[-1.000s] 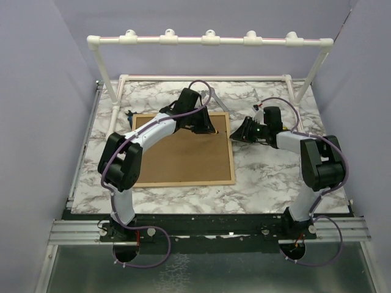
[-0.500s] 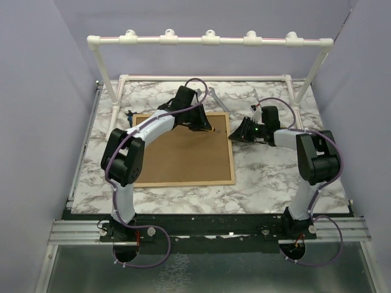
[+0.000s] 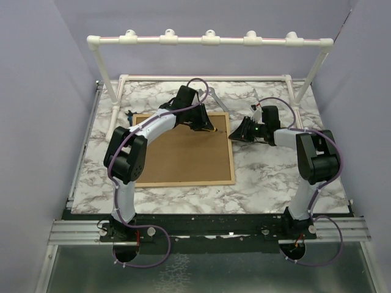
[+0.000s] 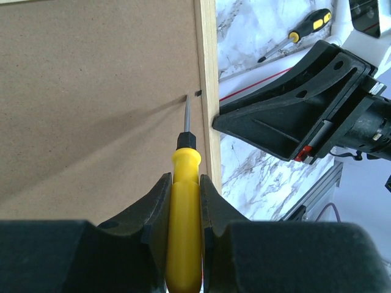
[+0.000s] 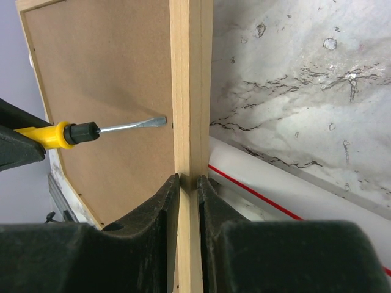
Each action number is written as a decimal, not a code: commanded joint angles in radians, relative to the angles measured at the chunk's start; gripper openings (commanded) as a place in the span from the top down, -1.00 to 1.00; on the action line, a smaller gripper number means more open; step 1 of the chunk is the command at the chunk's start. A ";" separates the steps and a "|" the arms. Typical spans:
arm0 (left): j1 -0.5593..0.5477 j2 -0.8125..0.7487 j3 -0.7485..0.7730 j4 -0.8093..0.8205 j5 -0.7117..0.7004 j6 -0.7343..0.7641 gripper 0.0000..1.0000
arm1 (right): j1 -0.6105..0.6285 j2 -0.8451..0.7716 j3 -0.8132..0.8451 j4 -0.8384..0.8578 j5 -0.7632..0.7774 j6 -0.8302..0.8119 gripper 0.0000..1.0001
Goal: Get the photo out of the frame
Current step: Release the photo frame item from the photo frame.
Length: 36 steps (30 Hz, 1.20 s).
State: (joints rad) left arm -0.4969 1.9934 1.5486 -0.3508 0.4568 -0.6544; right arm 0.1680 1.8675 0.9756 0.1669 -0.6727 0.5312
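The frame (image 3: 183, 162) lies face down on the marble table, its brown fibreboard back up. The photo is hidden under it. My left gripper (image 3: 204, 125) is shut on a yellow-handled screwdriver (image 4: 185, 201). Its blade tip (image 4: 187, 113) rests on the back board beside a small dark tab at the frame's right edging (image 4: 208, 73). My right gripper (image 3: 234, 135) is shut on that light-wood edging (image 5: 190, 91). The screwdriver (image 5: 67, 133) also shows in the right wrist view, pointing at the edging from the left.
A second screwdriver with a black and yellow handle (image 4: 305, 27) lies on the marble beyond the frame's edge. The white PVC pipe rack (image 3: 208, 40) stands along the back, its base pipe (image 5: 293, 189) close behind the right gripper. A small dark item (image 3: 129, 113) lies left of the frame.
The left arm has shifted a little, its elbow moving right and its wrist towards the frame's back right corner. The right gripper stays clamped on the edging.
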 commanded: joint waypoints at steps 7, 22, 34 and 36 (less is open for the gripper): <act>-0.010 0.032 0.027 0.020 0.045 -0.019 1.00 | -0.007 0.026 0.021 0.022 -0.044 0.004 0.62; -0.017 0.040 0.021 0.067 0.050 -0.051 1.00 | -0.007 0.028 0.026 0.013 -0.045 0.000 0.62; 0.041 0.026 -0.059 0.105 0.133 0.027 1.00 | -0.014 0.039 0.034 0.049 -0.081 0.021 0.54; 0.053 0.022 -0.084 0.130 0.152 0.034 1.00 | -0.018 0.047 0.038 0.059 -0.089 0.034 0.54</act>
State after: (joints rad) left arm -0.4759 2.0125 1.5208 -0.2787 0.5381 -0.6659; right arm 0.1570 1.8809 0.9810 0.1844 -0.7082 0.5385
